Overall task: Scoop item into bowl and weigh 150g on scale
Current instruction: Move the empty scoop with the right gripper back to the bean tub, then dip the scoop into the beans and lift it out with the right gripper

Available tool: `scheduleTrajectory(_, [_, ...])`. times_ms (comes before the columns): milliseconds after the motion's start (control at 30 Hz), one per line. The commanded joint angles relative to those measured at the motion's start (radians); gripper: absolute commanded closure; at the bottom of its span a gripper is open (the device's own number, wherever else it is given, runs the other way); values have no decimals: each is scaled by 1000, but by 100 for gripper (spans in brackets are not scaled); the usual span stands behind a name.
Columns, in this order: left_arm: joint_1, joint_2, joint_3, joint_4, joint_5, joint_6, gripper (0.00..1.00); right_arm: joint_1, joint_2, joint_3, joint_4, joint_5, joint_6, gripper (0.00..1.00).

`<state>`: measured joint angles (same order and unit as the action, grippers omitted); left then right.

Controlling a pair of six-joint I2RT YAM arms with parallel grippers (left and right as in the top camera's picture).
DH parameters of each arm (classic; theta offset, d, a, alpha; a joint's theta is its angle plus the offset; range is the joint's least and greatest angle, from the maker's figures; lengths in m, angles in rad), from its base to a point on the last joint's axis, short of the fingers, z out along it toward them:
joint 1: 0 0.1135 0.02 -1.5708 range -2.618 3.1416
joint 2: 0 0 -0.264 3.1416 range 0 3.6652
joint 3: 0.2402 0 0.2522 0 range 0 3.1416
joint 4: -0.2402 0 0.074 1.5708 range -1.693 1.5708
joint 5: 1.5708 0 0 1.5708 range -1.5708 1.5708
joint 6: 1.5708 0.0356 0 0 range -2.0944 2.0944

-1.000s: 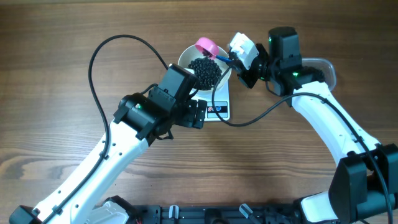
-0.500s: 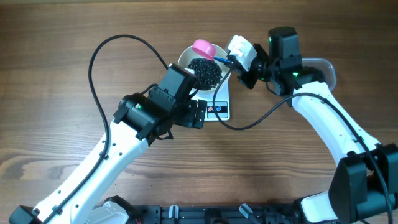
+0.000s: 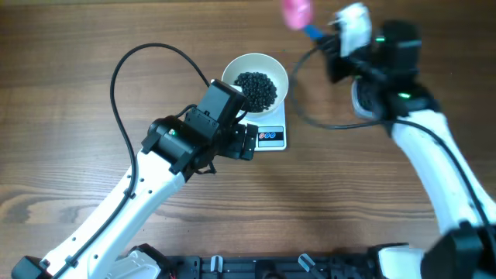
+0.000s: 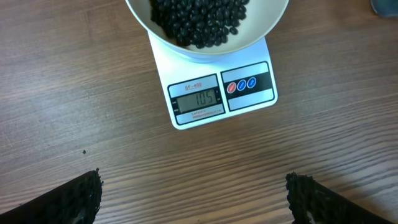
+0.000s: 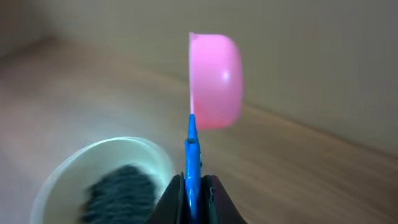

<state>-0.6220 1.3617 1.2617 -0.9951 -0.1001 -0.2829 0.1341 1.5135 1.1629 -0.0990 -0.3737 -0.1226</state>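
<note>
Holding pink scoop (image 5: 214, 81) raised clear of bowl (image 3: 229, 71) of black beads (image 3: 256, 89) on scale (image 4: 211, 71).
Right fingers (image 5: 173, 200) clamp its blue handle (image 5: 191, 155); left fingers (image 4: 74, 199) spread wide above worktop (image 4: 186, 180).

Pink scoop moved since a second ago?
Yes. The pink scoop went from over the bowl up-frame and right, toward the top edge; bowl and scale stayed put.

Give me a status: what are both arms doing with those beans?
Left jaws open, hovering before scale. Right jaws shut on pink scoop's blue handle, away from bowl. Beans in bowl, display reads 105. Nothing blocking bowl.
</note>
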Motion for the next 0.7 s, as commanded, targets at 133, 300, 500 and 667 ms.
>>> scheduleTrajectory(133, [-5, 1, 16, -1, 2, -10, 0, -309, -102, 9, -409, 251, -162, 96])
scheduleTrajectory(300, [-5, 1, 16, -1, 2, -10, 0, -365, -63, 8, -578, 288, -191, 96])
scheduleTrajectory(500, [-5, 1, 16, -1, 2, -10, 0, -365, -52, 7, -682, 288, -218, 96])
scheduleTrajectory(667, [-5, 1, 16, -1, 2, -10, 0, -365, 37, 7, -652, 319, -218, 96])
